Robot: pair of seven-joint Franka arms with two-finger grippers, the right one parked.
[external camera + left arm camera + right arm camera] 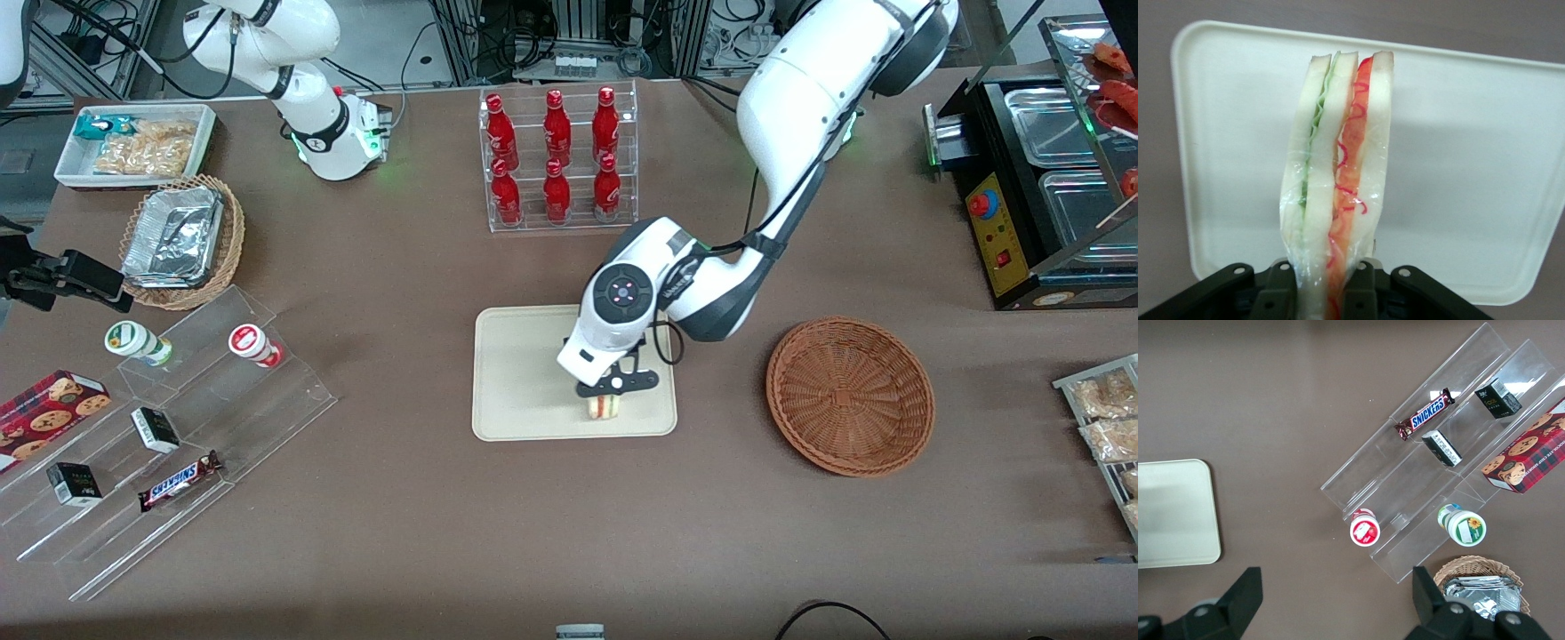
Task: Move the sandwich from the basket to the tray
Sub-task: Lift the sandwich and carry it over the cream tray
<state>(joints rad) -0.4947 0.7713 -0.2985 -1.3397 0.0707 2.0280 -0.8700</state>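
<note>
My left gripper (pixel 605 404) is over the cream tray (pixel 516 382), near its edge closest to the front camera. It is shut on the sandwich (pixel 604 408), a wrapped wedge of white bread with green and red filling. In the left wrist view the sandwich (pixel 1338 180) stands on edge between the black fingers (pixel 1281 293), above the tray (pixel 1471 167). I cannot tell whether it touches the tray. The reddish-brown wicker basket (pixel 850 396) stands empty beside the tray, toward the working arm's end of the table.
A clear rack of red bottles (pixel 558 158) stands farther from the front camera than the tray. Clear stepped shelves (pixel 178 427) with snacks and a tan basket of foil trays (pixel 182 240) lie toward the parked arm's end. A black appliance (pixel 1031 191) and bagged snacks (pixel 1102 413) lie toward the working arm's end.
</note>
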